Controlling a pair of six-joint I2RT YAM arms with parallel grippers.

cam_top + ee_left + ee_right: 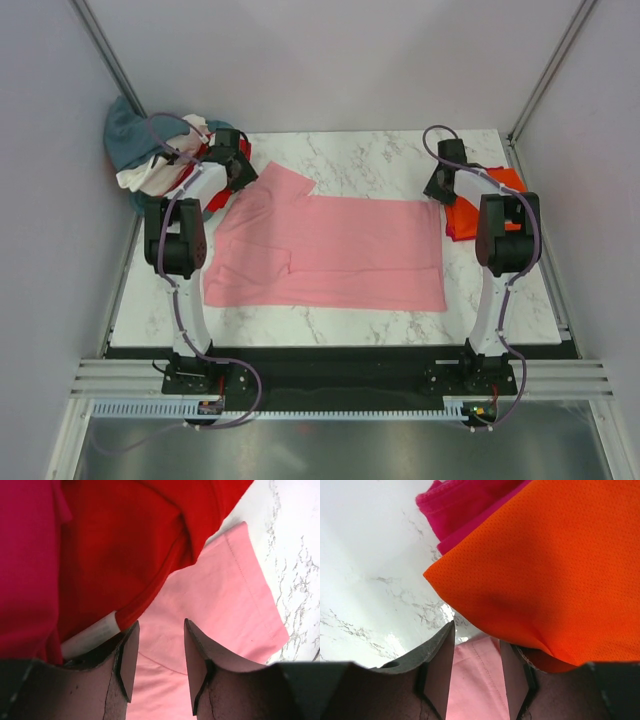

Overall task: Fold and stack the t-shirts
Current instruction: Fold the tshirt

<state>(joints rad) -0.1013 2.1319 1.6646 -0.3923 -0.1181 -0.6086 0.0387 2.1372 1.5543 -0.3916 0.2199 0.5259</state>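
A light pink t-shirt (330,250) lies on the marble table (370,155) with its near side folded in. My left gripper (232,160) is open over its far-left sleeve. In the left wrist view the pink sleeve (225,605) lies under and between the gripper's (160,650) spread fingers. A red shirt (125,545) and a magenta shirt (25,565) lie right beside it. My right gripper (440,187) is open at the pink shirt's far-right corner. The pink hem (480,680) shows between the gripper's (476,662) fingers, with an orange shirt (545,570) and a magenta shirt (465,505) just beyond.
A heap of teal-grey, white and red shirts (145,150) sits at the table's far-left corner. The orange shirt (485,200) lies folded at the far right edge. Grey walls enclose the table on three sides. A white label (90,636) sticks out of the red shirt.
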